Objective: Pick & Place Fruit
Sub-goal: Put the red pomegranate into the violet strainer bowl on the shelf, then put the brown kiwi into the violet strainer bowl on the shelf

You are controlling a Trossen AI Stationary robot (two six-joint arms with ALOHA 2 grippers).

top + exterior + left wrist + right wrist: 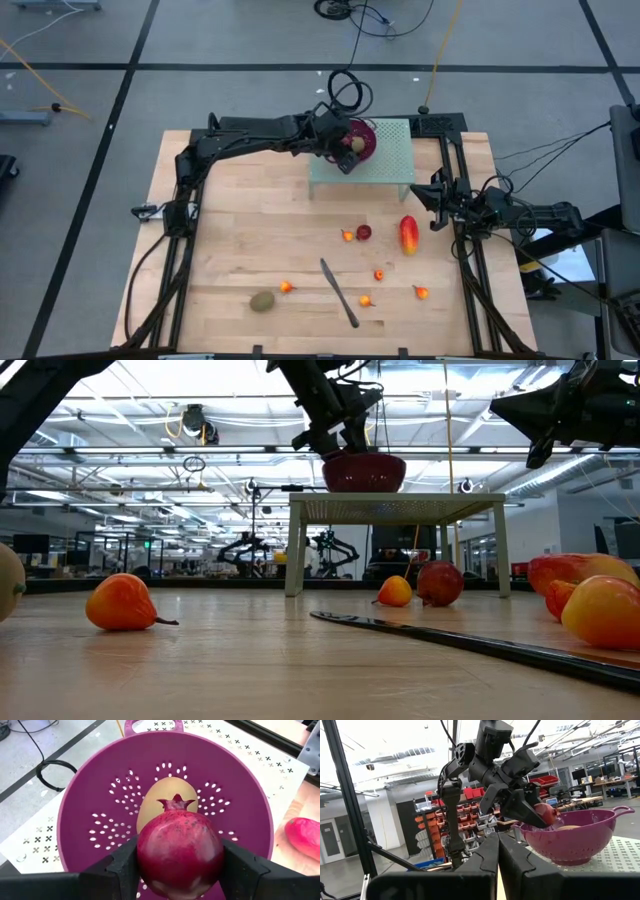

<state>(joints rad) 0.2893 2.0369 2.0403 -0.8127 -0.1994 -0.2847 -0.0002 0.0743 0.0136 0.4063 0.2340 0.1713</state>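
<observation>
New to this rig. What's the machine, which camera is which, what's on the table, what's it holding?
Two robot arms at a wooden table. Four cameras: overhead, table level, and one on each wrist. The left gripper grips a dark red pomegranate between its fingers over the purple colander, which sits on a small white stand and already holds a pale fruit. The right gripper waits shut at the table's right edge. On the table: a mango, a kiwi, small orange fruits, a knife.

A dark red pomegranate [180, 851] hangs over a pale fruit [161, 800]; mango [408, 234], kiwi [262, 300] lie on the tabletop [250, 240].
</observation>
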